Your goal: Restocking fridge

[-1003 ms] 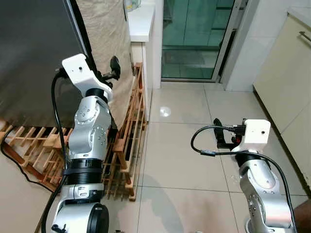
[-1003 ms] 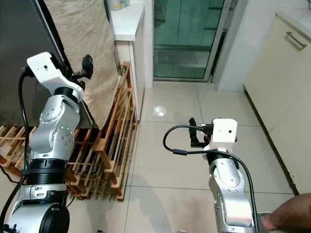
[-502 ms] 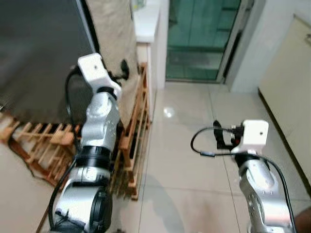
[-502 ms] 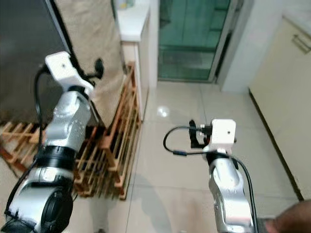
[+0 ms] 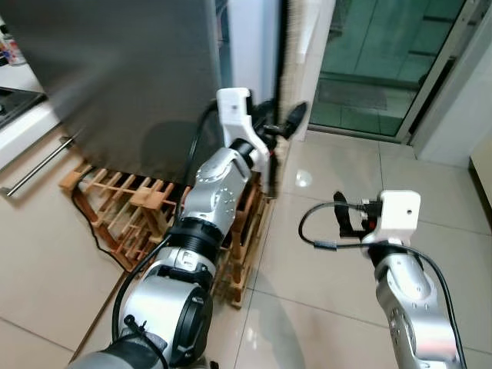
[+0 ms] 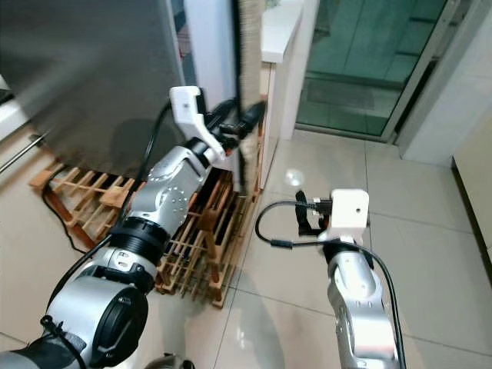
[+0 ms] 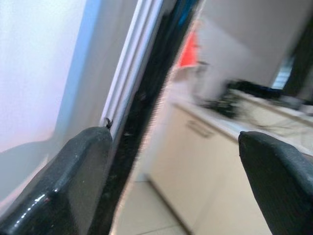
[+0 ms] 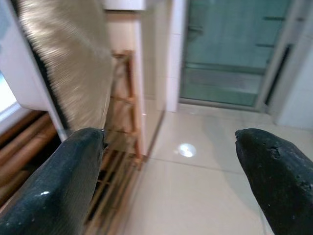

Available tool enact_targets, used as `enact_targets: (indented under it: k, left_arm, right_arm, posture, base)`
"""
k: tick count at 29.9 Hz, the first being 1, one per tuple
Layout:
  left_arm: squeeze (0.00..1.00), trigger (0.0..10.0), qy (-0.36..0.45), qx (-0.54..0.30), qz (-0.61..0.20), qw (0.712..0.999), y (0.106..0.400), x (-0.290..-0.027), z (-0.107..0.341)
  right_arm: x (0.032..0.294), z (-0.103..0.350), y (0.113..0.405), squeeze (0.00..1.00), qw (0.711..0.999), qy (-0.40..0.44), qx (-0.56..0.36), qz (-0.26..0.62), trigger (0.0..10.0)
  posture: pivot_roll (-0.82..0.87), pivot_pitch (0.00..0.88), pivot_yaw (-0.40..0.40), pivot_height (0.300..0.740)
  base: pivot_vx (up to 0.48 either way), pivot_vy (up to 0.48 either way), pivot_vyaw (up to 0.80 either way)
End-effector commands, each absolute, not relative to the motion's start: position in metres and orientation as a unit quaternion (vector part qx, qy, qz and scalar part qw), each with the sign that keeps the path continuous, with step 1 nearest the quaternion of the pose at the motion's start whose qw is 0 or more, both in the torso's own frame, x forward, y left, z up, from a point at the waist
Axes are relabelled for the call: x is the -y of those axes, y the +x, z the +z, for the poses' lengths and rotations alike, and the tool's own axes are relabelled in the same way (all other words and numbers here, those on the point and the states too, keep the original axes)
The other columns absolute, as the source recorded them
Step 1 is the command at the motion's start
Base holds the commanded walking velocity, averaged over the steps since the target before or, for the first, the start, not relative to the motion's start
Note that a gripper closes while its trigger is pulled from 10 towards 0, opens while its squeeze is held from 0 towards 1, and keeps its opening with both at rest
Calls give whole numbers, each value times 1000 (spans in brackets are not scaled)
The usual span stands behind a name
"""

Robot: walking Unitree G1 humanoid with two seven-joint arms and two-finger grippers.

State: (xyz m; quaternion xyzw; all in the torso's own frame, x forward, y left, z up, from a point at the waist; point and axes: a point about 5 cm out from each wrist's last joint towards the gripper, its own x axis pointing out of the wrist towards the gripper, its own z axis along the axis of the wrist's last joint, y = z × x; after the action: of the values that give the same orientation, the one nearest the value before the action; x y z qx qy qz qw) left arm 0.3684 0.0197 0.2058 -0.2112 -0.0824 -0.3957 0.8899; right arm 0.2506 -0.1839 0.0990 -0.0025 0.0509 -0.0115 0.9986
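Black and long, the fingers of the left gripper (image 5: 288, 124) were spread apart, reaching up at the edge of the fridge door (image 5: 115, 69); in the left wrist view one finger (image 7: 63, 181) lay right against the door's white seal (image 7: 128, 83) and the dark gap beside it, while the other finger (image 7: 281, 181) stood well clear. Whether the gripper actually touched the door could not be told. The fridge's side was a broad slab of dull brushed grey steel, with a white edge (image 5: 257, 46) at its side and a beige woven cloth (image 6: 247, 54) hanging just beyond it. Below the fridge, wooden racks (image 5: 123, 207) lay on the pale tiled floor (image 5: 323, 269) with a black cable (image 5: 92, 223) trailing across them. The right gripper (image 5: 347, 221) hung low over the tiles, well apart from the fridge, its fingers (image 8: 58, 181) also spread wide and holding nothing. A green-tinted glass door (image 5: 384, 61) stood behind, and a cabinet with a metal bar handle (image 5: 34, 165) sat at the robot's left.
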Motion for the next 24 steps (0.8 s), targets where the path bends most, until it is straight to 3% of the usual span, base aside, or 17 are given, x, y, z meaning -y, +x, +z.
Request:
enact_targets:
  k: [1,4,8,11,13,14,15,18,21,24]
  left_arm:
    - [0,10000,-284,95,-536,789,325,77,242]
    - [0,10000,-286,99,-554,776,319,80,245]
    - [0,10000,-269,128,-542,786,325,58,255]
    - [0,10000,-261,166,-471,826,336,13,260]
    - [0,10000,-246,181,-399,865,346,-27,255]
    - [0,10000,-237,176,-327,898,355,-61,246]
    - [0,10000,-237,176,-327,898,355,-61,246]
    - [0,10000,-190,160,-167,954,359,-138,219]
    - [0,10000,-163,121,-38,978,347,-191,191]
    - [0,10000,-130,103,17,986,328,-209,177]
  right_arm:
    - [188,101,249,0,999,1,-46,-30,10000]
    - [188,102,249,0,999,2,-42,-32,10000]
    - [188,104,248,0,999,3,-38,-35,10000]
    - [188,105,249,0,999,8,-35,-32,10000]
    - [188,107,251,0,999,10,-32,-29,10000]
    - [188,108,252,0,999,9,-31,-25,10000]
    - [188,108,252,0,999,9,-31,-25,10000]
    - [189,108,257,0,999,0,-32,-16,10000]
    - [192,108,264,0,999,-1,-32,-16,10000]
    - [192,112,274,0,1000,-4,-24,-9,10000]
  posture:
    - [-173,0,103,740]
    - [-177,0,107,740]
    - [-174,0,105,740]
    - [-157,0,98,740]
    - [-144,0,93,740]
    - [-124,0,85,740]
    - [-124,0,85,740]
    - [-91,0,72,740]
    - [-51,0,57,740]
    - [-32,0,49,740]
  base:
    - [0,0,0]
    - [0,0,0]
    - [0,0,0]
    - [0,0,0]
    - [0,0,0]
    - [0,0,0]
    - [0,0,0]
    - [0,0,0]
    - [0,0,435]
    - [0,-480,656]
